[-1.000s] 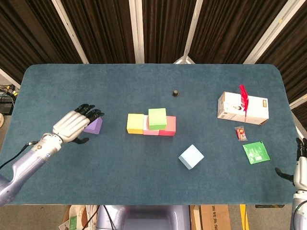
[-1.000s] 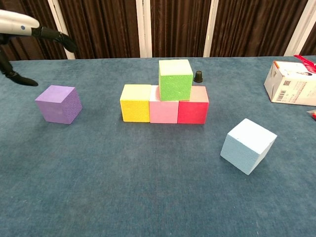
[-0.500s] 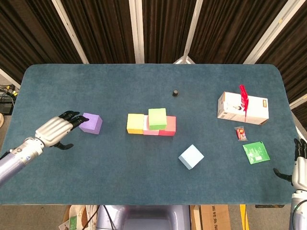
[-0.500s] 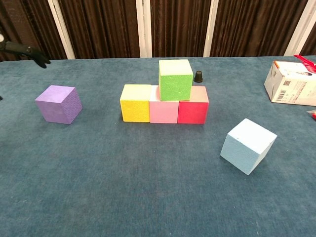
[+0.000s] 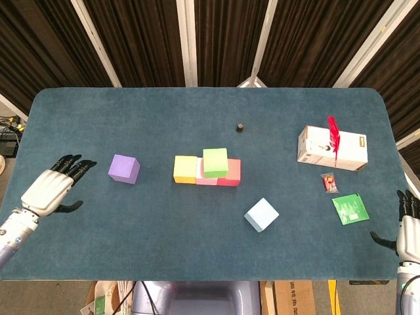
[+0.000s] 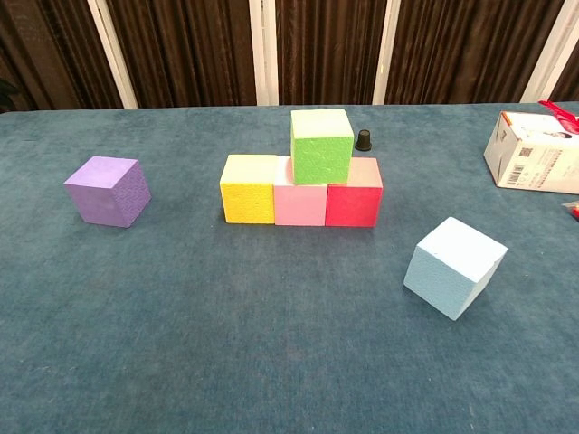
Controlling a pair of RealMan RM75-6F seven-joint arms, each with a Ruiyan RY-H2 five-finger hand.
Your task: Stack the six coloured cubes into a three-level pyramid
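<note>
A yellow cube [image 5: 185,169], a pink cube [image 6: 299,202] and a red cube [image 5: 230,172] stand in a row mid-table. On the pink and red ones sits a green cube [image 5: 215,162]. A purple cube [image 5: 124,168] lies alone to the left, also in the chest view [image 6: 108,190]. A light blue cube [image 5: 262,214] lies to the front right, turned at an angle. My left hand [image 5: 51,191] hovers open near the table's left edge, apart from the purple cube. My right hand [image 5: 408,222] is at the right front corner, fingers spread, holding nothing.
A white carton [image 5: 332,148] with a red feather stands at the right, a small red packet [image 5: 329,183] and a green packet [image 5: 350,209] in front of it. A small black cap [image 5: 240,126] sits behind the stack. Dark curtains hang behind the table.
My left hand has drawn back leftward from the purple cube and out of the chest view. The cube stays where it was. My right hand has barely moved.
</note>
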